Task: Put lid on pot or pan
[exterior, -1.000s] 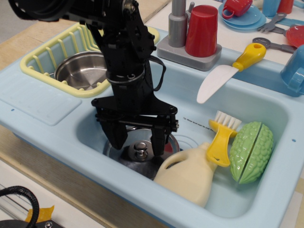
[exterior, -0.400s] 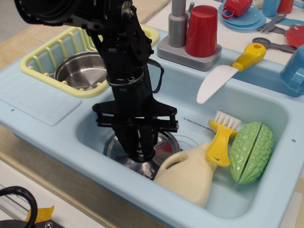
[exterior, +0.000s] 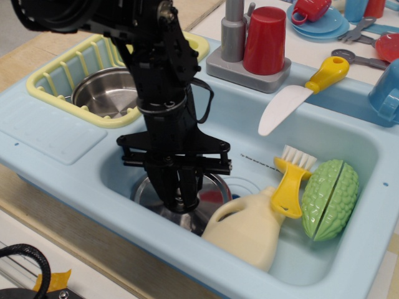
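- Down in the sink (exterior: 75,134), your gripper (exterior: 182,202) has its fingers drawn together over the lid (exterior: 209,190), apparently pinching the centre knob.
- You're handling thin, stiff, slick steel, likely light; the knob is the only good hold.
- Further back, the pot (exterior: 109,90) waits in the yellow rack (exterior: 59,75).
- No readable writing anywhere.

Bright, even light; sharp focus.
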